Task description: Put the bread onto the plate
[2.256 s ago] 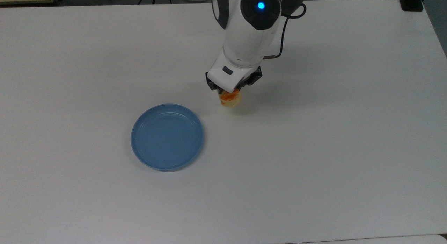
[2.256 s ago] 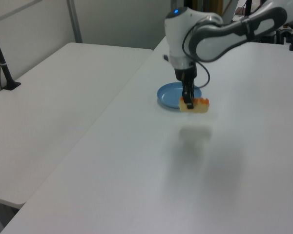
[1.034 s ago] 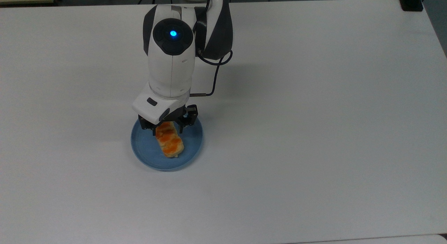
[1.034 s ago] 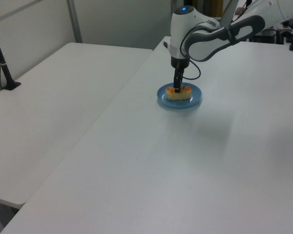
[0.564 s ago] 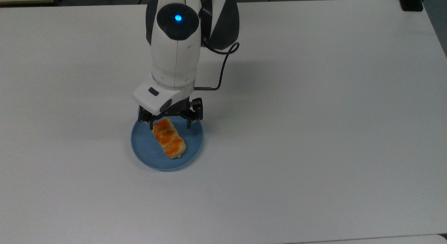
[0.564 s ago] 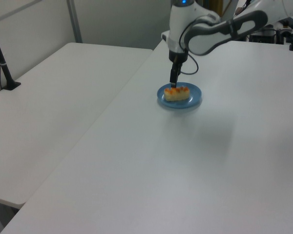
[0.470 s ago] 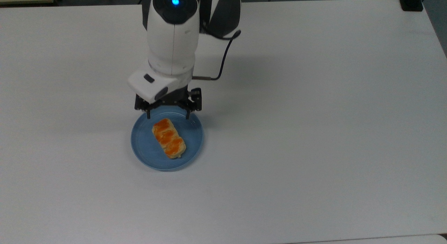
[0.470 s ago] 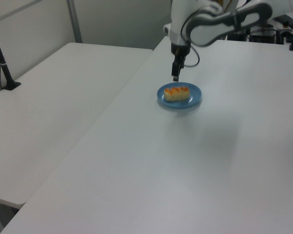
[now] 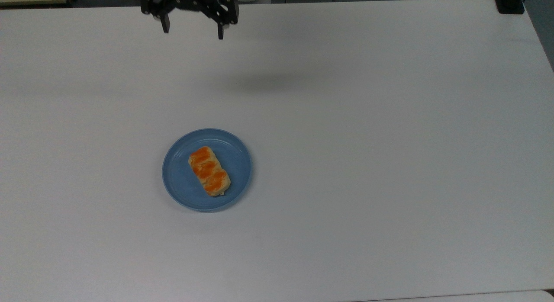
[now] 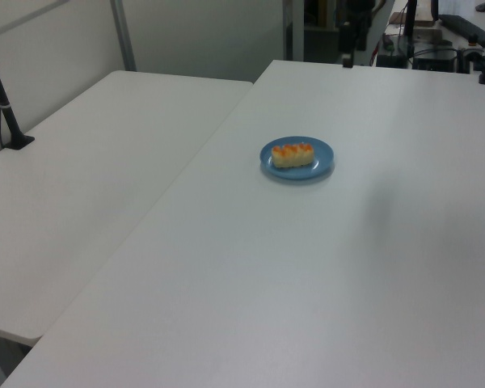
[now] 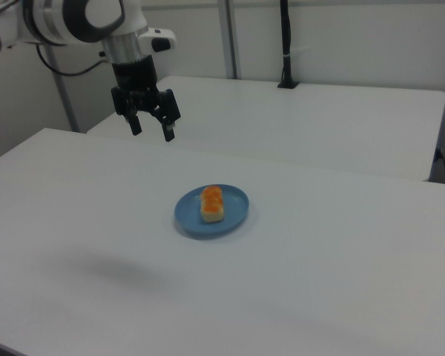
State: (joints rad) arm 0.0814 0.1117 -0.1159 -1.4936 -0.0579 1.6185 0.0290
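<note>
The bread (image 9: 209, 171), a pale-tan bun with orange lumps on top, lies flat on the light-blue plate (image 9: 181, 183) in the middle of the white table; both also appear as the bread (image 10: 293, 154) on the plate (image 10: 323, 158) and the bread (image 11: 212, 204) on the plate (image 11: 233, 215). My gripper (image 9: 192, 32) hangs open and empty at the top view's upper edge, far from the plate. In the right view the gripper (image 11: 153, 130) is high above the table, up and to the left of the plate, fingers spread.
A black clamp post (image 9: 510, 3) stands at the top view's far right table corner. A second white table (image 10: 89, 162) adjoins on the left view's left, with a black pole (image 10: 4, 105) on it.
The bread was carried to the plate and let go. In the last half second the open gripper rose and drew back from just over the plate's rim to the table's far edge.
</note>
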